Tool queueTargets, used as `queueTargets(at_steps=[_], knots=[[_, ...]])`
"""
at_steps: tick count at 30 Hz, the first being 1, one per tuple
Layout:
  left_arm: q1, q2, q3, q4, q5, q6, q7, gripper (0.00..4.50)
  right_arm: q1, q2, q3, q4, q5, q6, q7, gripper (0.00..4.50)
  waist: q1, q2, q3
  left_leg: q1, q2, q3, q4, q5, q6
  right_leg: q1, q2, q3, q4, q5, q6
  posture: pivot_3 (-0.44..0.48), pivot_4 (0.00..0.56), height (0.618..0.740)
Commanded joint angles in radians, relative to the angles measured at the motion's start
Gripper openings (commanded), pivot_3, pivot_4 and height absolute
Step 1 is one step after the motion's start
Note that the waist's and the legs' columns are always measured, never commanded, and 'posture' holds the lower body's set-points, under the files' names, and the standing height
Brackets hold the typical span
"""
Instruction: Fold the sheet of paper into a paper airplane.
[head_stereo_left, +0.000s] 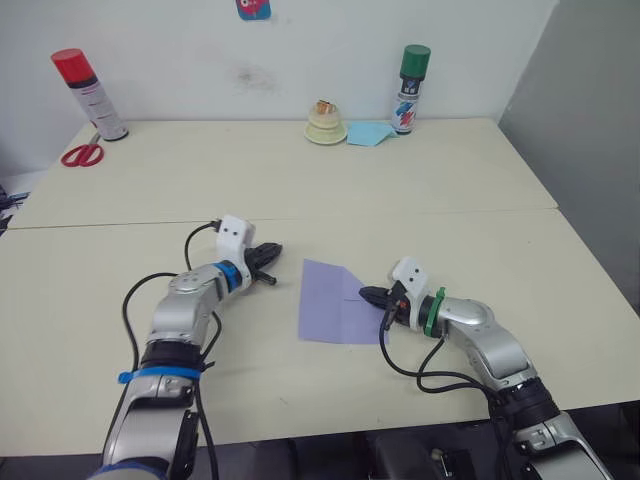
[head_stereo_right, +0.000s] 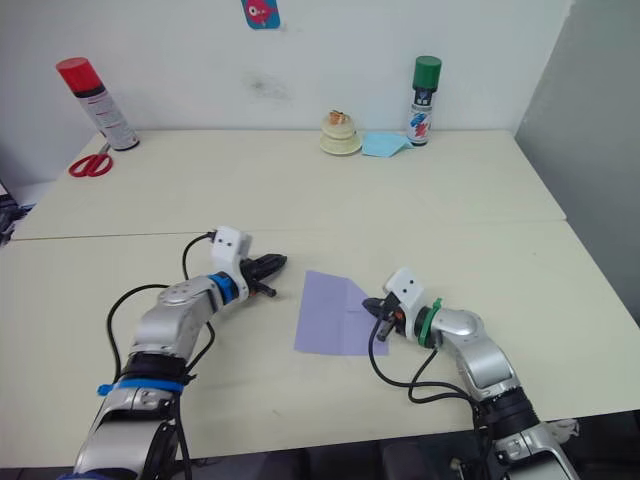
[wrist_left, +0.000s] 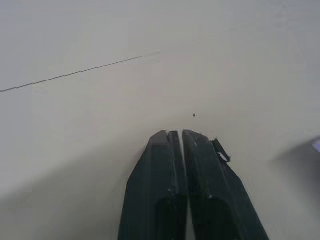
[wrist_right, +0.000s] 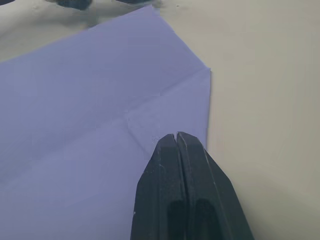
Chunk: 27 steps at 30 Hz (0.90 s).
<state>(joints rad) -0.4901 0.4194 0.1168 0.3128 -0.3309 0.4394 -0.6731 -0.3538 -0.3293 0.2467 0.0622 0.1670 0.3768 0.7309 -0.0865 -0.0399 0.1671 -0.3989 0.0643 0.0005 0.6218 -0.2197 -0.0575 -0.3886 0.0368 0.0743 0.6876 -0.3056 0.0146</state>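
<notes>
The lavender sheet of paper (head_stereo_left: 333, 303) lies flat on the table between my arms, with its far right corner folded down into a slanted edge (wrist_right: 165, 45). My right gripper (head_stereo_left: 368, 295) is shut, its tips resting on the paper's right edge, over the folded flap (wrist_right: 176, 107). My left gripper (head_stereo_left: 272, 252) is slightly open with nothing in it, a short way left of the paper's far left corner, over bare table (wrist_left: 100, 100). No paper airplane shape shows.
A red-capped spray can (head_stereo_left: 88, 94) and red scissors (head_stereo_left: 82, 154) stand at the far left. A green-capped spray can (head_stereo_left: 409, 88), a light blue paper (head_stereo_left: 370, 134) and a cream ornament sit at the far middle. A table seam (head_stereo_left: 400, 214) runs across.
</notes>
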Motion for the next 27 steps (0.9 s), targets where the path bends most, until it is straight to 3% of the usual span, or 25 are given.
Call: queueTargets(at_steps=[1, 4, 12, 18, 21, 27], knots=[[0.047, 0.001, 0.062, -0.19, -0.152, 0.164, -0.025, 1.66, -0.003, 0.003, 0.029, 0.051, -0.028, 0.004, 0.012, 0.0, 0.006, 0.0, 0.0, 0.0, 0.0, 0.0, 0.0, 0.0, 0.0, 0.0, -0.001, 0.0, 0.0, 0.0, 0.0, 0.0, 0.15, 0.737], [0.082, -0.004, 0.052, -0.249, -0.217, 0.292, -0.03, 2.56, -0.01, 0.002, 0.032, 0.058, -0.032, 0.001, 0.021, 0.0, 0.008, 0.0, 0.0, -0.001, -0.001, 0.0, 0.0, 0.0, 0.0, 0.001, -0.003, 0.0, -0.004, 0.0, 0.0, 0.0, 0.15, 0.737], [0.037, -0.053, -0.042, -0.181, -0.181, 0.316, -0.031, 2.56, -0.01, -0.002, 0.035, 0.056, -0.037, 0.002, 0.025, 0.0, 0.011, 0.0, 0.0, -0.001, -0.002, -0.001, 0.0, 0.0, 0.0, 0.002, -0.003, -0.001, -0.005, 0.0, 0.0, 0.0, 0.15, 0.737], [0.02, -0.074, -0.05, -0.166, -0.179, 0.299, -0.037, 2.56, 0.0, 0.001, 0.032, 0.044, -0.043, 0.008, 0.017, 0.0, 0.011, 0.0, 0.0, -0.001, -0.002, -0.001, 0.0, 0.0, 0.0, 0.002, -0.003, -0.001, -0.005, 0.0, 0.0, 0.0, 0.15, 0.737], [0.025, -0.072, -0.053, -0.168, -0.182, 0.293, -0.053, 1.97, 0.006, 0.003, 0.03, 0.036, -0.044, 0.01, 0.013, 0.0, 0.011, 0.0, 0.0, -0.001, -0.002, -0.001, 0.0, 0.0, 0.0, 0.002, -0.003, -0.001, -0.005, 0.0, 0.0, 0.0, 0.15, 0.737], [0.02, -0.082, -0.067, -0.164, -0.173, 0.289, -0.068, 0.01, 0.008, 0.003, 0.027, 0.029, -0.042, 0.012, 0.009, 0.0, 0.012, 0.0, 0.0, -0.001, -0.002, -0.001, 0.0, 0.0, 0.0, 0.002, -0.003, -0.001, -0.005, 0.0, 0.0, 0.0, 0.15, 0.737]])
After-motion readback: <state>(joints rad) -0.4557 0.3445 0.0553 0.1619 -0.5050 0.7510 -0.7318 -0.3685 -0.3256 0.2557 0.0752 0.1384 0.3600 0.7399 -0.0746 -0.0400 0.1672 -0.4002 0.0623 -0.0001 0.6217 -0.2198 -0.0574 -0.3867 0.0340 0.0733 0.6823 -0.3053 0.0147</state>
